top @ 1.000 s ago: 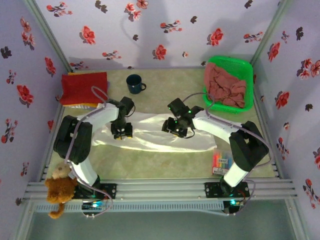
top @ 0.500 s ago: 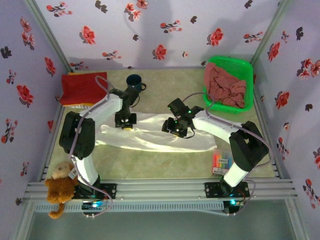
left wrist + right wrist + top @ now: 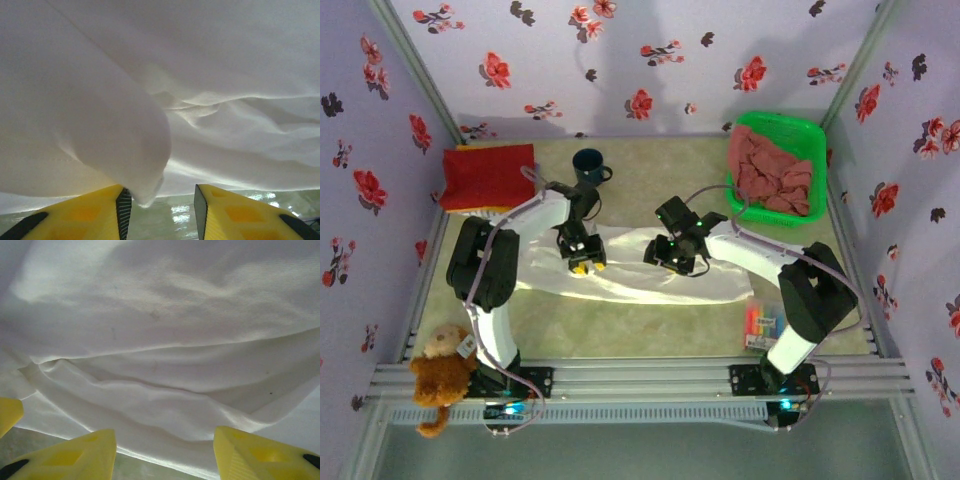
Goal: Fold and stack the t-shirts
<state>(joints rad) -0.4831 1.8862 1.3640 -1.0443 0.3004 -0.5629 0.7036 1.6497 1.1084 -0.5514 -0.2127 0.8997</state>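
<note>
- The white t-shirt (image 3: 630,265) lies in a long band across the middle of the tabletop (image 3: 640,335), spread out so that it can be folded.
- The left gripper (image 3: 582,262) sits low over the shirt's left part. Its fingers (image 3: 85,212) stand apart, with a soft bulge of cloth just beside one pad but not pinched.
- The right gripper (image 3: 672,255) hovers over the shirt's middle, its fingers (image 3: 75,455) also released, and the cloth edge lies just ahead of them.
- Behind the shirt to its left, the red t-shirt (image 3: 488,172) lies folded, probably as the start of the stack.
- Behind the shirt to its right, the pink t-shirts (image 3: 775,170) wait heaped in the green basket (image 3: 802,125).

Pale table (image 3: 650,335) with white t-shirt (image 3: 630,272), red t-shirt (image 3: 488,172), dark mug (image 3: 588,166), green basket (image 3: 790,121), marker pack (image 3: 761,326).
</note>
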